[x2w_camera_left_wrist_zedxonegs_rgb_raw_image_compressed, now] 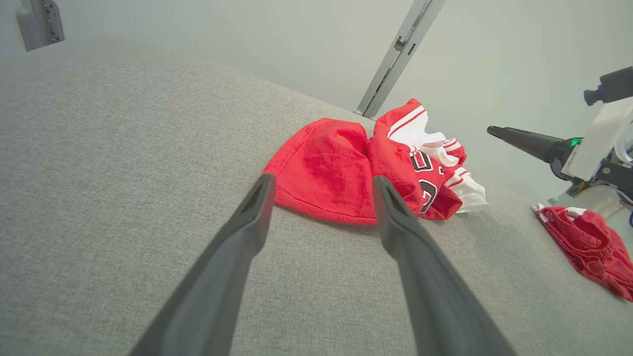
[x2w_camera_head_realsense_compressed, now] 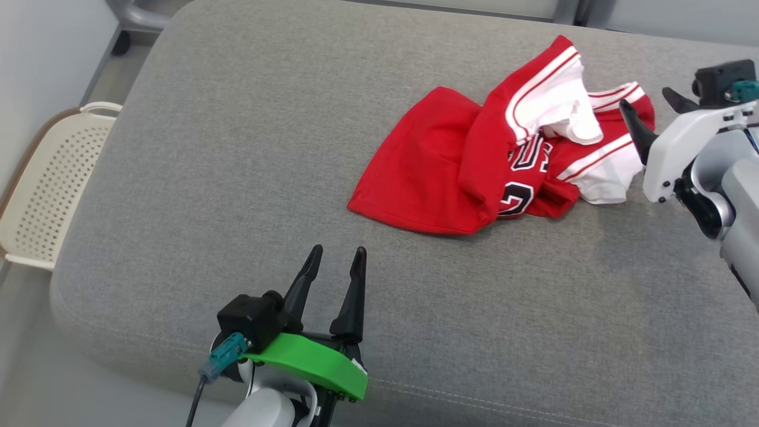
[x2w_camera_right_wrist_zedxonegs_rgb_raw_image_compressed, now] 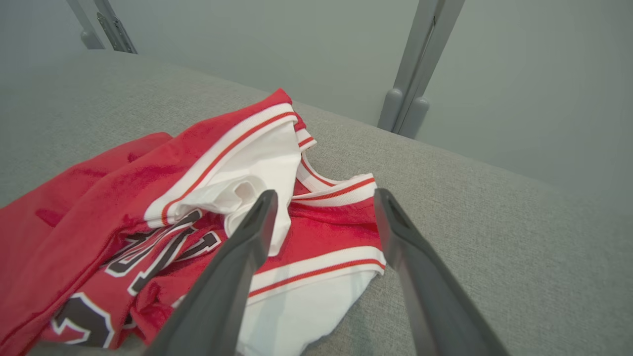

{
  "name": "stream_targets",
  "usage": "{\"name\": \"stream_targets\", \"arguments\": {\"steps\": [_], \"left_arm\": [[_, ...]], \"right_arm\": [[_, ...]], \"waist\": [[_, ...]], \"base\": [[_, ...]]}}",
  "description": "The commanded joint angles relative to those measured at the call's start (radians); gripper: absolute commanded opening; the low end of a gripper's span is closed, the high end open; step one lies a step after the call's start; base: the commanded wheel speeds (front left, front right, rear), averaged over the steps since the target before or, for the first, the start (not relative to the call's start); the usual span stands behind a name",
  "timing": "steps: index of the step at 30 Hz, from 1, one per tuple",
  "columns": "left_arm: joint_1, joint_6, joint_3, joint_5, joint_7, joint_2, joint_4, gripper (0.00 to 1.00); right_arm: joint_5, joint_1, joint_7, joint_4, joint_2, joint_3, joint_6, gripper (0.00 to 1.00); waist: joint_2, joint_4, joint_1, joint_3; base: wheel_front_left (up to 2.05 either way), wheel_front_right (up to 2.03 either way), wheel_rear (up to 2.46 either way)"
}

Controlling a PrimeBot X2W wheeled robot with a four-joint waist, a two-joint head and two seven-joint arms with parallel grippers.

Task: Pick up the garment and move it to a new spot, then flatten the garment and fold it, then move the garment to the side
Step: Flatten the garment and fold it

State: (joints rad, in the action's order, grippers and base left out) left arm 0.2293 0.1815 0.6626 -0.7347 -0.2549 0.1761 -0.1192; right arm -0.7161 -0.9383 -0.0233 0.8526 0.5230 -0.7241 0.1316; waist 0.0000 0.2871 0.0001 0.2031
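my right pincer [x2w_camera_head_realsense_compressed: 645, 98] is spread wide and pinches nothing. it hangs at the right edge of the red and white basketball jersey [x2w_camera_head_realsense_compressed: 474, 172], fingers pointing left across the white-trimmed armhole, closed on no cloth. my left pincer [x2w_camera_head_realsense_compressed: 338, 251] is spread too and empty, low over the near middle of the grey cushion [x2w_camera_head_realsense_compressed: 207, 148], well apart from the jersey and aimed toward its near red hem.

the jersey lies on the far right part of the cushion, bunched up. the red body is folded over on itself, the black numerals are half hidden in a crease, and the white lining is turned out by the shoulder straps. whether this is its new spot i cannot tell. it lies loose in nobody's grip, so i guess the moving step is either done or about to start. nothing is flat, no fold is made, and the shift to the side is not begun, so most of the job is left. off to the near right lies another red cloth [x2w_camera_left_wrist_zedxonegs_rgb_raw_image_compressed: 583, 242], perhaps shorts, which i leave alone.
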Motion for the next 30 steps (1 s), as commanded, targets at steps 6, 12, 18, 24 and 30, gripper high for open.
{"name": "stream_targets", "arguments": {"steps": [6, 12, 18, 24, 30], "left_arm": [[0.012, 0.008, 0.010, 0.018, 0.010, 0.006, 0.018, 1.00], [0.029, -0.003, 0.027, 0.022, 0.012, -0.011, 0.007, 1.00], [0.038, -0.008, 0.026, 0.019, 0.007, -0.021, -0.006, 1.00], [0.037, -0.010, 0.015, 0.018, 0.001, -0.023, -0.014, 1.00], [0.034, -0.009, 0.006, 0.023, -0.001, -0.022, -0.018, 1.00]], "right_arm": [[-0.123, 0.051, -0.060, 0.062, -0.049, 0.087, -0.002, 1.00], [-0.193, 0.033, -0.096, 0.131, -0.115, 0.149, -0.002, 1.00], [-0.205, 0.015, -0.084, 0.179, -0.140, 0.139, -0.002, 1.00], [-0.214, 0.009, -0.076, 0.195, -0.152, 0.119, -0.002, 0.39], [-0.216, 0.003, -0.101, 0.158, -0.138, 0.092, -0.002, 0.00]], "waist": [[0.0000, -0.016, -0.0001, 0.037], [0.0000, 0.023, -0.0001, 0.072], [0.0000, 0.055, -0.0001, 0.090], [0.0000, 0.059, -0.0001, 0.093], [0.0000, 0.030, -0.0001, 0.086]], "base": [[0.00, 0.00, 0.00], [0.00, 0.00, 0.00], [0.00, 0.00, 0.00], [0.00, 0.00, 0.00], [0.00, 0.00, 0.00]]}}
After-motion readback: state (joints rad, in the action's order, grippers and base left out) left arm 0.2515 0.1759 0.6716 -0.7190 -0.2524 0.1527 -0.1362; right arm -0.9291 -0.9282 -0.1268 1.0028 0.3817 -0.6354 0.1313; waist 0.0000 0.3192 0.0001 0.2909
